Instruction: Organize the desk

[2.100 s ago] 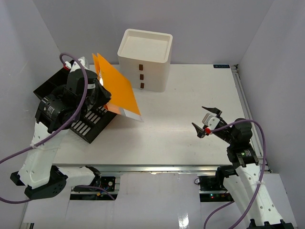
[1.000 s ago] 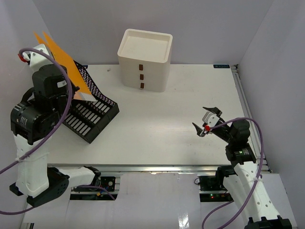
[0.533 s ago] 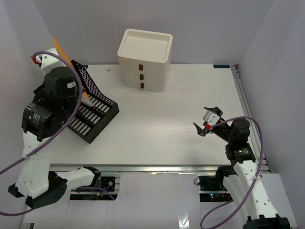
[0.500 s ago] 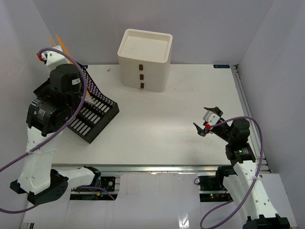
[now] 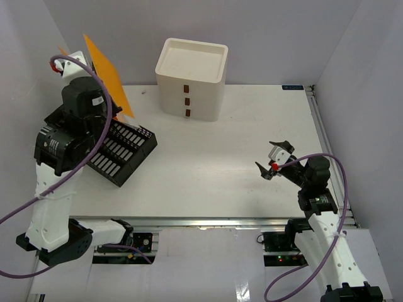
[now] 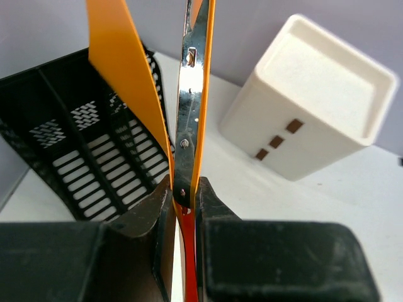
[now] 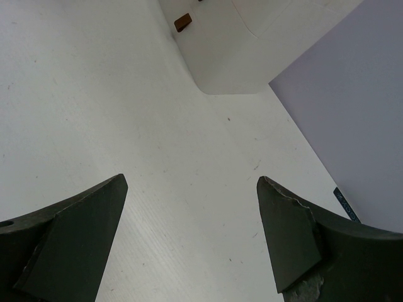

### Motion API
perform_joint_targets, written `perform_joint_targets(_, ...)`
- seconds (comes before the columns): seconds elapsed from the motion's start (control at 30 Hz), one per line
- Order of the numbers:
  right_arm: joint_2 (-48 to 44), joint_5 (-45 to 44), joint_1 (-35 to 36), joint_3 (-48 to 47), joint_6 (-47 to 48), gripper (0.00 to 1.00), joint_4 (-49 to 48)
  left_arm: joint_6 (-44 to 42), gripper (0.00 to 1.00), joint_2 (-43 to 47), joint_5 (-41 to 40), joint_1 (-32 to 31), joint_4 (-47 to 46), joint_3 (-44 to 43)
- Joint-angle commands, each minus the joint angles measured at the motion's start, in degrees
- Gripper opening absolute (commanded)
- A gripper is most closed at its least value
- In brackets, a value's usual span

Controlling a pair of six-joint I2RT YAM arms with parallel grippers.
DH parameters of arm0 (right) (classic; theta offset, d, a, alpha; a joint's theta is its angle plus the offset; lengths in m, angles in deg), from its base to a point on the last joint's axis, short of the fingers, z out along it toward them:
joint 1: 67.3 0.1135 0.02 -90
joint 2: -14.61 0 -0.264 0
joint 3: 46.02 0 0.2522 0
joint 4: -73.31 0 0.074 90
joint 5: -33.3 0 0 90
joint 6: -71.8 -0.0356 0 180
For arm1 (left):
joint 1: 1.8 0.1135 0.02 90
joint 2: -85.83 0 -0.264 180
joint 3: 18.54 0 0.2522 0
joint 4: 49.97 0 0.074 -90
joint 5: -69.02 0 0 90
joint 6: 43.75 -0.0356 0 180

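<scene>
Orange folder (image 5: 104,72) gripped in left claw (image 6: 184,195) above a black mesh rack (image 5: 119,157). Right claw (image 5: 272,165), well right of it, hangs released.

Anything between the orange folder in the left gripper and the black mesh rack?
Nothing visible. The left gripper holds the flat orange plastic folder above the black mesh file rack; the rack compartments in view hold nothing.

white arms (image 5: 49,214), black joints (image 5: 60,148) (purple cables (image 5: 17,211) attached)
</scene>
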Motion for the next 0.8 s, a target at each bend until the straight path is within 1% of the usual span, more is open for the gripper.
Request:
perform_joint_targets(0.0,-0.1,1.1,-0.2,0.2,-0.3,0.9,-2.7,1.8,0.0,2.4,6.2,0.0,-4.8,-5.3)
perform_joint_targets(0.1,0.2,1.1,-0.2,0.3,-0.2,0.9,-2.8,2.4,0.0,3.6,7.7,0.1,-6.3,-5.3)
perform_joint_targets(0.27,0.4,1.0,-0.3,0.4,-0.1,0.9,-2.8,2.1,0.0,4.3,7.2,0.0,-6.9,-3.9)
perform_joint_targets(0.47,0.7,0.8,-0.4,0.5,0.0,0.91,-2.9,0.5,0.0,6.2,2.1,0.1,-8.4,1.9)
perform_joint_targets(0.6,0.8,0.9,-0.5,0.6,0.0,0.91,-3.0,0.3,0.0,5.4,-3.6,0.1,-5.3,2.8)
perform_joint_targets(0.77,0.9,0.7,-0.5,0.7,0.1,0.91,-3.0,1.7,0.0,5.2,-4.6,0.0,-2.4,2.4)
